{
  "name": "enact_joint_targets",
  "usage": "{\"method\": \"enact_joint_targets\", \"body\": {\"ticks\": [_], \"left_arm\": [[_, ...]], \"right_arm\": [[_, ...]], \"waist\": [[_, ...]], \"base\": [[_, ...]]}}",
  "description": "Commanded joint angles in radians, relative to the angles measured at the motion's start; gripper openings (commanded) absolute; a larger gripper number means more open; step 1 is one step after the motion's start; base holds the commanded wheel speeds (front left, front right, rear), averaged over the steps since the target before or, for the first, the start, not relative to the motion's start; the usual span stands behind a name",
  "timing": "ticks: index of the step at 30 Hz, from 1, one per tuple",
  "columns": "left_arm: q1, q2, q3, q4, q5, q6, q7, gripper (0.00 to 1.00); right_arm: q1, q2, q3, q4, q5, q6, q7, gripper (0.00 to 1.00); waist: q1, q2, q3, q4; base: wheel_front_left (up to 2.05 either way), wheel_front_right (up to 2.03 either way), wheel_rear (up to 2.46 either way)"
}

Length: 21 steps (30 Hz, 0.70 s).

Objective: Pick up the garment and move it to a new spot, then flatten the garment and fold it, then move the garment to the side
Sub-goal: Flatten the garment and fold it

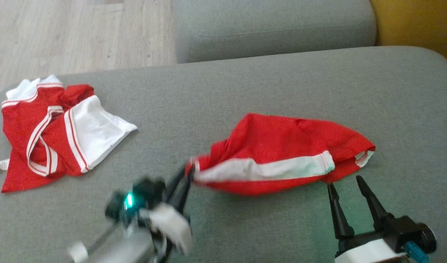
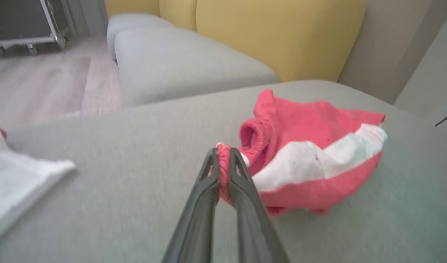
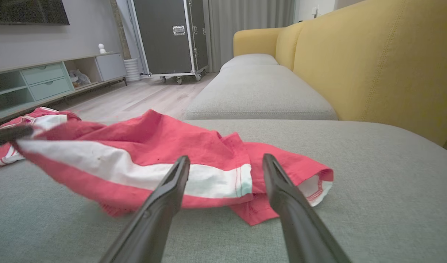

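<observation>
Head view: left fingers (image 1: 179,188) pinch the garment (image 1: 281,142) (right fingers (image 1: 338,213) spread).

Even daylight — blur around left pincer (image 1: 188,172)

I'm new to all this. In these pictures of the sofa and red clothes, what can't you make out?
- Head view: the left end effector is smeared by blur; its wrist view shows the grip on the red garment better.
- Red garment's underside: hidden against the grey cushion.
- Left wrist view: the second garment is blurred and cut off by the left edge.
- Right wrist view: a dark shape at the left edge, too blurred to identify.
</observation>
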Motion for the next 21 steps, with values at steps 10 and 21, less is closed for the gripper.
{"method": "enact_joint_targets", "body": {"ticks": [10, 21], "left_arm": [[0.233, 0.073, 0.02, -0.197, -0.042, 0.161, -0.007, 1.0], [0.065, 0.144, -0.006, -0.205, 0.052, 0.133, 0.071, 1.0]], "right_arm": [[-0.037, -0.012, 0.007, -0.024, 0.008, -0.001, -0.006, 1.0], [-0.055, -0.012, 0.037, -0.016, 0.007, -0.001, -0.006, 1.0]], "waist": [[0.0001, -0.0001, 0.029, 0.037], [0.0001, -0.0001, 0.039, 0.034]], "base": [[0.0, 0.0, 0.0], [0.0, 0.0, 0.0]]}}
